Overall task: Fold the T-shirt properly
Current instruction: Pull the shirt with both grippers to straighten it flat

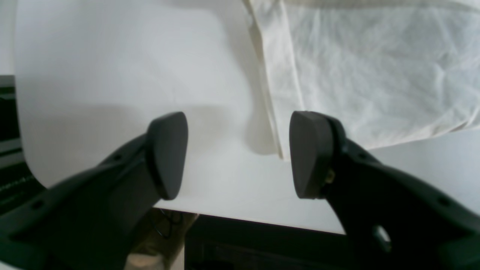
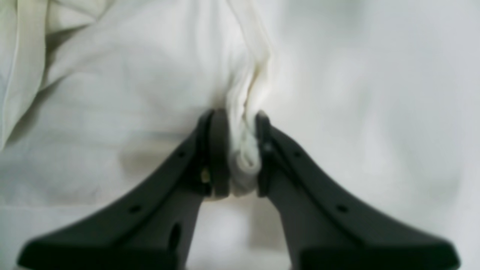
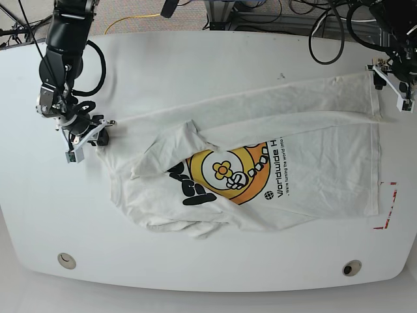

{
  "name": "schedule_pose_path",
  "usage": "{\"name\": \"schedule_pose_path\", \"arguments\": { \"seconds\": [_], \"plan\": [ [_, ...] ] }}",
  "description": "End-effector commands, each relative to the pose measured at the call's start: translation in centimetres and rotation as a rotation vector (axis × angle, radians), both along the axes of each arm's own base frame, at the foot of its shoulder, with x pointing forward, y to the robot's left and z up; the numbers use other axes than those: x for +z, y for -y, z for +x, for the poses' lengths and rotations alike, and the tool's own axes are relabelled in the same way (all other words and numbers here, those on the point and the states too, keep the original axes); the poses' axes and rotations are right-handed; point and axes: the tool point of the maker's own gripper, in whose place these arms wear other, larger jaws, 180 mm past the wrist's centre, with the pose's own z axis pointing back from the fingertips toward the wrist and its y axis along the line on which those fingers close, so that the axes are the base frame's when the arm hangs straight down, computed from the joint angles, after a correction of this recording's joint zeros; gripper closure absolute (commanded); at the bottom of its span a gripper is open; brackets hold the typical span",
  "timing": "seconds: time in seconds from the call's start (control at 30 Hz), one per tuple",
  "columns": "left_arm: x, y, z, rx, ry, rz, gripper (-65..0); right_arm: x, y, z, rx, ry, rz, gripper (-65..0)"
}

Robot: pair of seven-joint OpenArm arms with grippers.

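Observation:
The white T-shirt point(image 3: 306, 163) lies crumpled and partly doubled over on the white table point(image 3: 195, 59), its orange, yellow and black print point(image 3: 225, 171) facing up. My right gripper point(image 3: 91, 138) is at the shirt's left end. In the right wrist view that gripper point(image 2: 240, 123) is shut on a bunched ridge of the T-shirt's fabric point(image 2: 245, 157). My left gripper point(image 3: 389, 88) hovers at the shirt's far right corner. The left wrist view shows it point(image 1: 238, 150) open with nothing between its fingers, and the T-shirt's hem edge point(image 1: 375, 75) lies just beyond the right finger.
Cables point(image 3: 326, 26) and arm bases crowd the table's back edge. A red tape mark point(image 3: 386, 205) sits on the table at the right. Two round fittings point(image 3: 65, 260) point(image 3: 352, 268) lie near the front edge. The table's edge point(image 1: 262, 219) runs just under my left gripper.

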Motion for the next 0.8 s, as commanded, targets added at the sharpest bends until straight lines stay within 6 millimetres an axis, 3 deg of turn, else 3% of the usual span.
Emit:
{"name": "schedule_pose_path", "arguments": {
  "seconds": [0.0, 0.2, 0.4, 0.57, 0.7, 0.77],
  "plan": [
    [0.3, -0.3, 0.4, -0.004, 0.018, 0.001, -40.3, 0.3, 0.1, 0.2, 0.013, -0.001, -0.016, -8.7],
    [-1.8, 1.3, 0.2, -0.012, -0.015, -0.061, -41.0, -0.1, 0.0, -0.3, 0.013, -0.011, -0.012, -8.7],
    [-1.5, 1.8, 1.4, -0.024, 0.007, -0.067, -50.3, 1.1, -0.4, -0.1, 0.032, 0.025, -0.027, -8.7],
    [-1.6, 1.7, 1.4, -0.022, 0.001, -0.067, -50.1, 0.9, -0.4, -0.4, 0.029, 0.018, -0.027, -8.6],
    [-3.1, 2.6, 1.3, -0.047, -0.038, -0.100, -49.0, 0.7, -0.4, -0.6, 0.029, 0.014, -0.027, -8.1],
    [-3.8, 2.8, 1.4, -0.054, -0.056, -0.114, -42.1, 0.6, -0.3, -0.8, 0.028, 0.011, -0.027, -7.8]
  ]
}}
